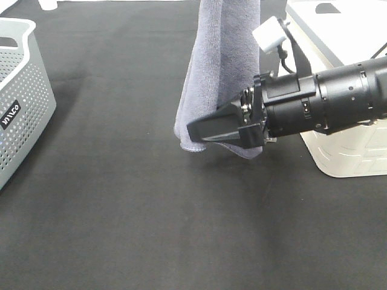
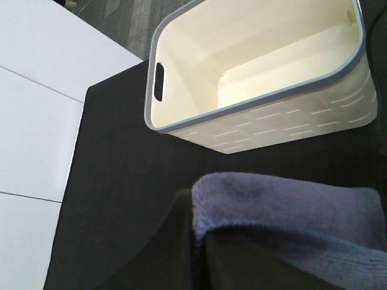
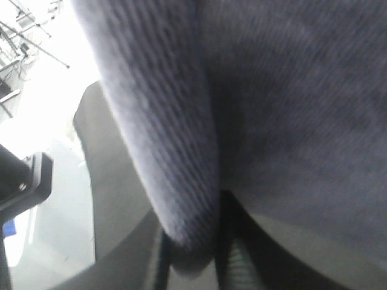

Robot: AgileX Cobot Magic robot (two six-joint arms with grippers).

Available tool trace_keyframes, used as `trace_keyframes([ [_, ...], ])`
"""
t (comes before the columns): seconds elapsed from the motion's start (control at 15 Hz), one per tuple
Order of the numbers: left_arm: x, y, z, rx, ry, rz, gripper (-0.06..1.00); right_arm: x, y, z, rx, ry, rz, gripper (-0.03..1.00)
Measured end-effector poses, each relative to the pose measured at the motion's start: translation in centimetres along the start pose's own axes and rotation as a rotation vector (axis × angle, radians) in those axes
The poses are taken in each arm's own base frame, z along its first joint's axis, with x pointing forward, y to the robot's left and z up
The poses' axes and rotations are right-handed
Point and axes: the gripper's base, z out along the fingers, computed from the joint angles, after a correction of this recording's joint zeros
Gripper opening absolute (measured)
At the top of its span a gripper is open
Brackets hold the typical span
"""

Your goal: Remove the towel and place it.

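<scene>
The greyish-lavender towel (image 1: pixel 217 72) hangs in a long fold from above the top edge of the exterior view, over the black table. My left gripper (image 2: pixel 193 260) is out of the exterior view; in the left wrist view it is shut on the towel (image 2: pixel 284 211), high above the table. My right gripper (image 1: pixel 192 134) reaches in from the right at the towel's lower end. In the right wrist view a thick fold of the towel (image 3: pixel 272 90) sits pinched between the right gripper's (image 3: pixel 193 266) dark fingers. The towel's bottom hem hangs just below them.
A grey perforated basket (image 1: pixel 18 90) stands at the left edge. A white basket (image 1: pixel 344 145) stands at the right, behind my right arm; it shows open below the left gripper in the left wrist view (image 2: pixel 254 99). The black table cloth (image 1: pixel 121 211) covers the table.
</scene>
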Motion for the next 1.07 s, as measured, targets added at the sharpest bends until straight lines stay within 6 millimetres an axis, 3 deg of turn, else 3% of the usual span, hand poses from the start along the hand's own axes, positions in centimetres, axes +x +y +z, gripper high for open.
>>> trace_keyframes([
  [0.27, 0.2, -0.1, 0.4, 0.009, 0.009, 0.001, 0.00, -0.3, 0.9, -0.7, 0.000, 0.029, 0.013, 0.02],
  [0.47, 2.0, -1.0, 2.3, 0.096, 0.153, -0.009, 0.00, 0.1, 1.6, -1.8, 0.052, 0.146, 0.129, 0.00],
  [0.67, 3.1, -1.1, 2.7, 0.096, 0.266, -0.026, 0.00, 0.2, 1.7, -2.5, 0.110, 0.260, 0.209, 0.00],
  [0.8, 3.7, -0.9, 2.6, 0.071, 0.323, -0.068, 0.00, -1.0, 1.7, -3.7, 0.169, 0.383, 0.234, 0.00],
  [1.07, 3.7, -0.9, 2.6, 0.051, 0.332, -0.193, 0.00, -5.5, 1.8, -7.0, 0.354, 0.565, 0.294, 0.00],
])
